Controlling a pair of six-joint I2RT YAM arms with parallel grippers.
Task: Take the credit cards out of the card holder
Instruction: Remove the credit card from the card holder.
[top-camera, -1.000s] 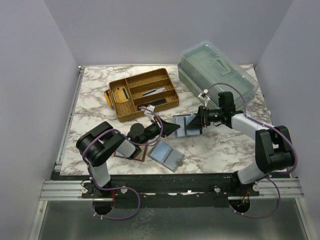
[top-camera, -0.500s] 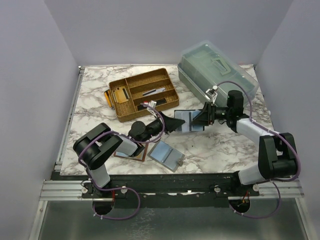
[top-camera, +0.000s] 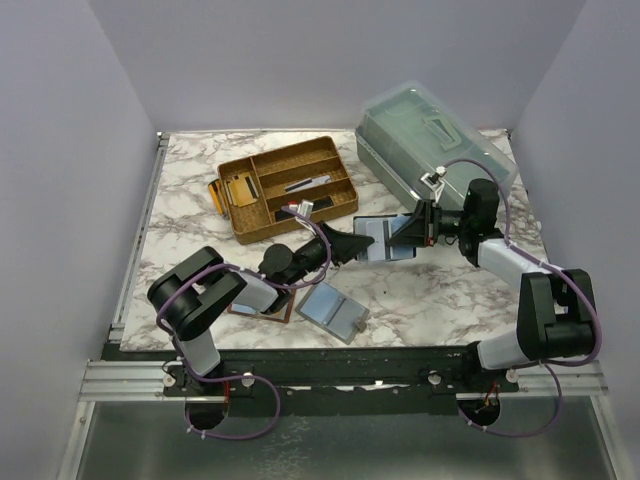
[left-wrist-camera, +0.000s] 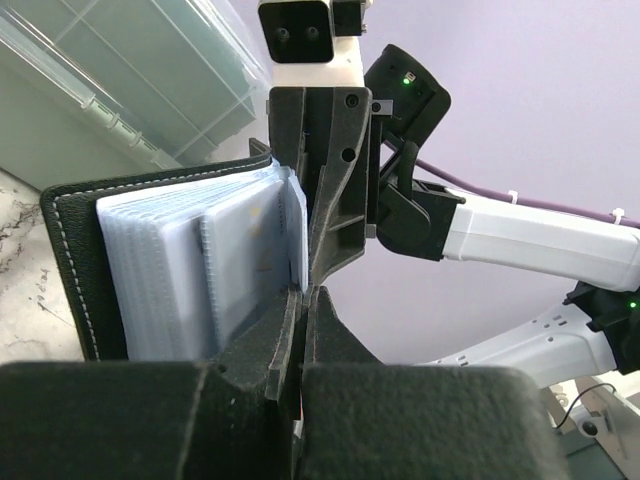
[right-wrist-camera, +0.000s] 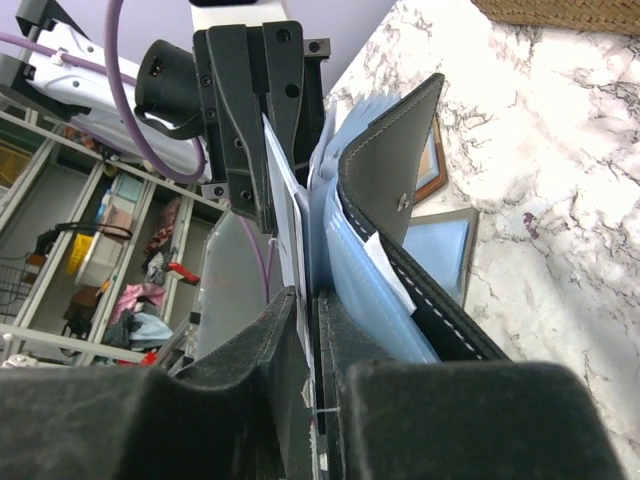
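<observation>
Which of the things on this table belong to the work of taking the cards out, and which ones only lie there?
Belong to the job:
- card holder, black, held up
- credit cards in its pockets
- left gripper and right gripper, jaws shut on the holder

Only lying about:
- wicker tray
- gold cards
- clear box
- grey holder
- brown holder

marble table (top-camera: 190, 200) | tan tray (top-camera: 275, 155) | clear box (top-camera: 430, 135) | grey holder (top-camera: 333, 312) | brown holder (top-camera: 283, 310)
</observation>
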